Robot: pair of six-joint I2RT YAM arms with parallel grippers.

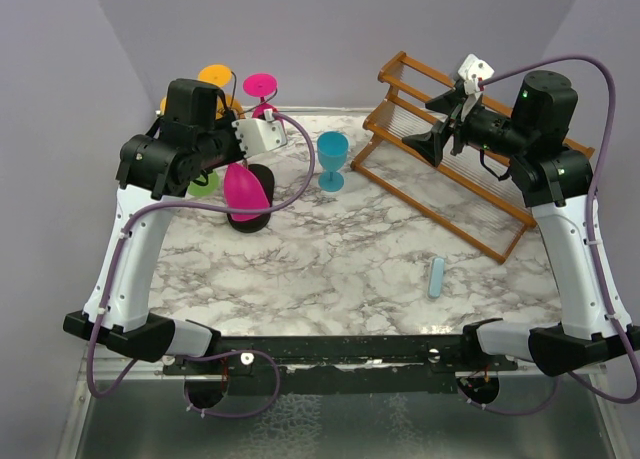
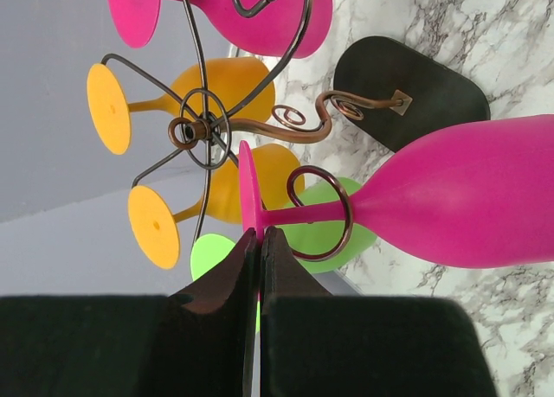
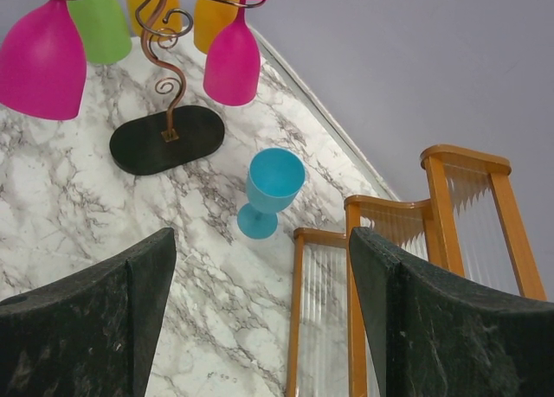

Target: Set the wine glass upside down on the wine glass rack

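A magenta wine glass (image 2: pixel 467 194) hangs bowl-down with its stem inside a curled arm of the dark wire wine glass rack (image 2: pixel 204 127). My left gripper (image 2: pixel 260 234) is shut on the edge of that glass's foot. From above, the same glass (image 1: pixel 243 189) hangs over the rack's black oval base (image 1: pixel 252 220). A blue wine glass (image 1: pixel 332 159) stands upright on the marble to the right of the rack. My right gripper (image 3: pixel 261 237) is open and empty, up above the wooden rack, with the blue glass (image 3: pixel 275 185) ahead of it.
Orange glasses (image 2: pixel 216 90), a second magenta one (image 3: pixel 232 60) and a green one (image 3: pixel 102 21) hang on the wire rack. A large brown slatted rack (image 1: pixel 450 179) fills the back right. A small light-blue stick (image 1: pixel 436 277) lies near the right front.
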